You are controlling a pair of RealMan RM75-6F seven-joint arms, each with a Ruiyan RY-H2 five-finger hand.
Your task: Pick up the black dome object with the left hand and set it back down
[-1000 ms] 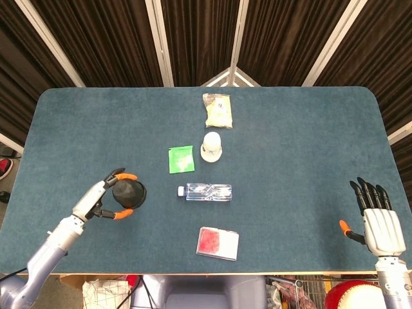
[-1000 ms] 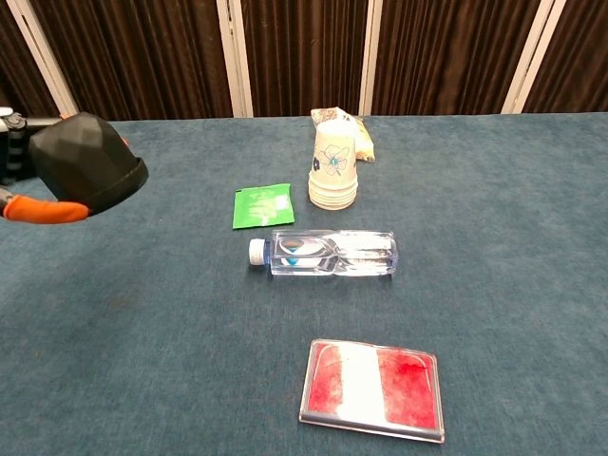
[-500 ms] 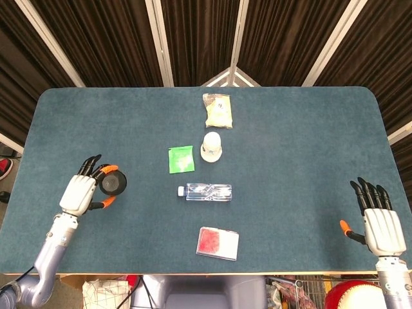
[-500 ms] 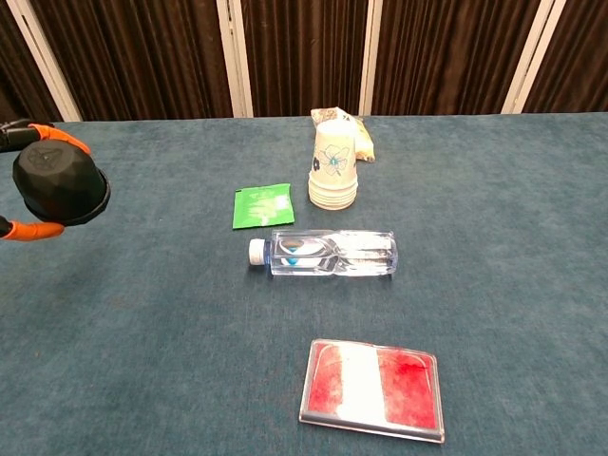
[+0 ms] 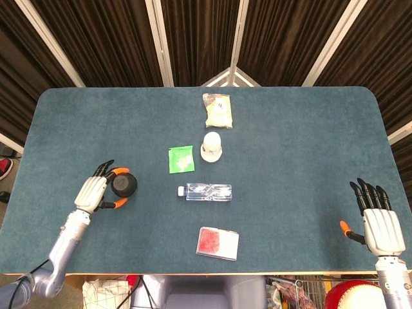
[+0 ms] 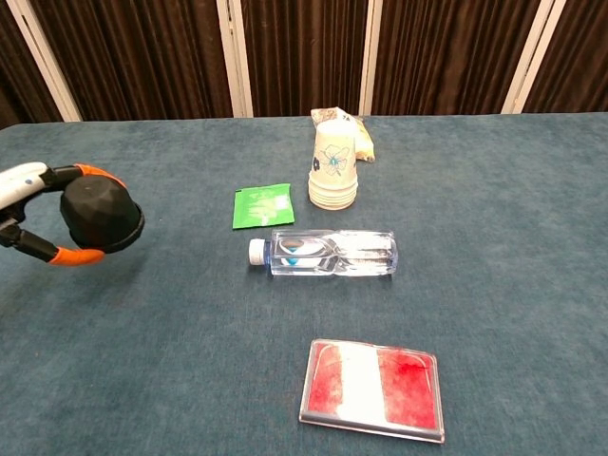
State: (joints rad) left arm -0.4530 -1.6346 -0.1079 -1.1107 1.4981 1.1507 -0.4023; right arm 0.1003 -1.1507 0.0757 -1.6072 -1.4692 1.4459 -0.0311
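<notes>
Left hand (image 5: 92, 191) has carried the black dome (image 6: 100, 215) lower, rightward.

The table (image 5: 309, 129) in front of me wears a blue-green felt-like cover with rounded far corners; near its middle a clear water bottle (image 5: 205, 192) lies on its side, white cap pointing toward my left; just beyond it stands a short stack of paper cups (image 6: 333, 169), upside down; beside the cups, toward my left, a green packet (image 5: 181, 159) lies flat; past the cups, toward the far edge, rests a pale snack bag (image 5: 217, 110); nearer to me than the bottle lies a flat red-and-white packet (image 6: 373, 389) in clear wrap, slightly askew, apart from the bottle.
</notes>
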